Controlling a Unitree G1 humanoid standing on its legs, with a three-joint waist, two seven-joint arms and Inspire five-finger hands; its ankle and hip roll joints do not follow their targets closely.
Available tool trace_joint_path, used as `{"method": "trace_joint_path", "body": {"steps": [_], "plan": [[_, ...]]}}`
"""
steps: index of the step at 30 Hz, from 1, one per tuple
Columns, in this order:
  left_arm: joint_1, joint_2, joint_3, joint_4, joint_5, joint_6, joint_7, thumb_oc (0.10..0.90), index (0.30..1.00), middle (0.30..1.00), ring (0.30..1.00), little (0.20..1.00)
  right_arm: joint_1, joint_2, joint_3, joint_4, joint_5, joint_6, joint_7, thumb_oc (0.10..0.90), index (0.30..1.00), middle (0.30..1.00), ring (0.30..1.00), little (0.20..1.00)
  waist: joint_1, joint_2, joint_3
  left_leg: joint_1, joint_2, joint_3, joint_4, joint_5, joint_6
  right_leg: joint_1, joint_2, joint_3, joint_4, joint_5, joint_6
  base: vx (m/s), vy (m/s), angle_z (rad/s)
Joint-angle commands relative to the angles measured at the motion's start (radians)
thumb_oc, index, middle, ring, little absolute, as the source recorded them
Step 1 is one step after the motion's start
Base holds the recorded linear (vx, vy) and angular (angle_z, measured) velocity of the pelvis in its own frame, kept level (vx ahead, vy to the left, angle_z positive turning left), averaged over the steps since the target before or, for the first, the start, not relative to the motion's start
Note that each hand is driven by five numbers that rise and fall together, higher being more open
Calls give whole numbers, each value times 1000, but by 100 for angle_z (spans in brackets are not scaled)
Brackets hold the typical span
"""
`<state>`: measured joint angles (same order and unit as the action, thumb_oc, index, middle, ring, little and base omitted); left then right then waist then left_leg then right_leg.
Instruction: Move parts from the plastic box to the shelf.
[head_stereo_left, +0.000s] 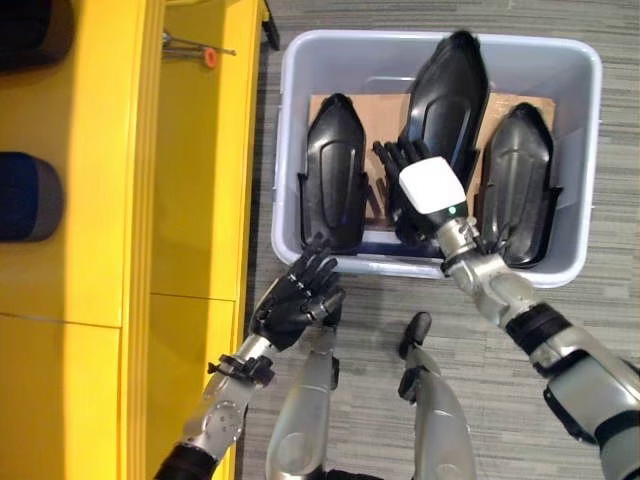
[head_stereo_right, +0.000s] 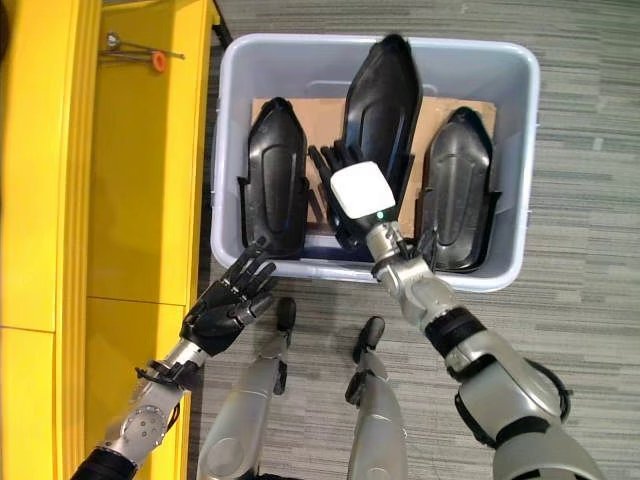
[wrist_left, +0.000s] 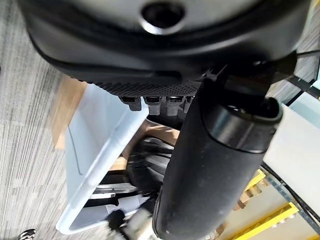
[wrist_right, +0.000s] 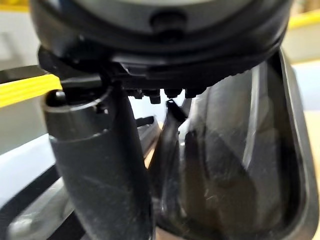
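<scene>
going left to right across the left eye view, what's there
yellow shelf → left hand → left black part → middle black part, with the right hand at it → right black part → right wall of the plastic box

The plastic box (head_stereo_left: 300, 130) is smooth, pale, slightly translucent plastic. The three black parts (head_stereo_left: 333, 170) in it are glossy moulded plastic on a matt brown cardboard sheet (head_stereo_left: 320, 102). The shelf (head_stereo_left: 190, 200) looks like smooth yellow-painted metal; the floor (head_stereo_left: 600, 330) is rough grey carpet.
</scene>
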<state>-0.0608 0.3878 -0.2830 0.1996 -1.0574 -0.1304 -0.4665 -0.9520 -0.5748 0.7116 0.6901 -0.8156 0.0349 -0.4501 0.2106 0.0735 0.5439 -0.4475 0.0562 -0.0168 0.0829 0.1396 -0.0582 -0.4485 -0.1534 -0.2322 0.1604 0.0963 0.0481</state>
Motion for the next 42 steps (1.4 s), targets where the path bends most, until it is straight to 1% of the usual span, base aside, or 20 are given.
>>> {"method": "trace_joint_path", "body": {"steps": [1,3,5,10,13,18,19,22,28,32,33,38,40,41,42], "plan": [[11,27,-25,-93,-46,-36,-87,900,1000,1000,1000,1000,-141,-116,0,89,10,130,-119,900,1000,1000,1000,1000,35,24,-24,-45,-22,-35,44,-34,27,48,-28,-5,82,-101,33,-4,-27,10],[17,38,-30,-102,-50,-32,-89,900,1000,1000,1000,1000,-186,-124,4,150,11,166,-162,900,1000,1000,1000,1000,47,28,-24,-45,-24,-39,40,-33,26,52,-28,-14,80,-101,34,-14,-23,9],[29,50,-27,-115,-58,-26,-90,900,1000,1000,1000,1000,-223,-138,10,180,29,203,-175,900,1000,1000,1000,1000,56,31,-24,-40,-25,-42,31,-29,26,59,-28,-21,73,-100,35,-16,-12,10],[47,59,-23,-140,-67,-19,-97,900,1000,1000,1000,1000,-245,-158,1,196,58,199,-185,900,1000,1000,1000,1000,59,35,-24,-24,-24,-39,14,-24,24,71,-29,-26,62,-96,36,-14,5,3],[55,63,-16,-156,-72,-16,-99,900,1000,1000,1000,1000,-238,-164,-11,175,100,196,-143,900,1000,1000,1000,1000,56,32,-24,-12,-23,-32,6,-25,24,81,-29,-24,50,-93,37,-35,19,-4],[68,56,6,-172,-72,-10,-101,900,1000,1000,1000,1000,-166,-161,-34,100,114,120,-48,900,1000,1000,1000,1000,42,25,-24,11,-17,-24,1,-27,23,101,-27,-14,41,-92,37,-6,4,-1],[68,56,7,-172,-74,-11,-100,900,1000,1000,1000,1000,-154,-156,-36,89,114,114,-35,900,1000,1000,1000,1000,39,24,-24,12,-16,-23,2,-28,23,101,-27,-13,40,-91,38,0,0,0],[70,49,25,-171,-76,-8,-103,900,1000,1000,1000,1000,-80,-136,-45,-2,115,99,49,900,1000,1000,1000,1000,24,13,-24,25,-11,-14,-1,-30,24,109,-23,0,33,-88,38,-10,0,0],[61,37,38,-169,-72,-17,-87,900,1000,1000,1000,1000,28,-107,-58,-97,106,105,97,900,1000,1000,1000,1000,1,-6,-24,38,0,-4,-3,-31,25,114,-15,14,30,-84,39,-19,-9,-9],[47,30,40,-165,-62,-17,-73,900,1000,1000,1000,1000,50,-89,-57,-93,110,114,115,900,1000,1000,1000,1000,-6,-10,-24,40,4,1,-6,-30,25,111,-11,19,30,-82,39,-30,-12,-5],[36,26,35,-160,-65,-24,-67,900,1000,1000,1000,1000,55,-77,-54,-71,130,117,124,900,1000,1000,1000,1000,-9,-10,-24,40,5,2,-5,-30,25,109,-9,20,33,-83,38,-38,0,-3],[27,20,33,-155,-59,-25,-61,900,1000,1000,1000,1000,61,-57,-58,-43,132,114,100,900,1000,1000,1000,1000,-9,-8,-24,43,4,2,-12,-26,24,111,-7,18,29,-79,38,-13,-1,-3],[24,18,34,-154,-58,-21,-56,900,1000,1000,1000,1000,68,-46,-66,-45,76,124,66,900,1000,1000,1000,1000,-10,-6,-24,48,4,3,-15,-26,23,115,-8,15,27,-79,38,-15,4,0],[19,10,31,-146,-57,-25,-59,900,1000,1000,1000,1000,65,-42,-61,-40,42,138,25,900,1000,1000,1000,1000,-10,-3,-24,47,2,4,-15,-26,24,112,-8,15,29,-80,38,0,0,0],[18,8,30,-143,-57,-27,-61,900,1000,1000,1000,1000,65,-40,-60,-38,33,144,10,900,1000,1000,1000,1000,-10,-2,-24,47,3,4,-15,-26,25,111,-9,15,30,-80,38,0,0,0]]}}
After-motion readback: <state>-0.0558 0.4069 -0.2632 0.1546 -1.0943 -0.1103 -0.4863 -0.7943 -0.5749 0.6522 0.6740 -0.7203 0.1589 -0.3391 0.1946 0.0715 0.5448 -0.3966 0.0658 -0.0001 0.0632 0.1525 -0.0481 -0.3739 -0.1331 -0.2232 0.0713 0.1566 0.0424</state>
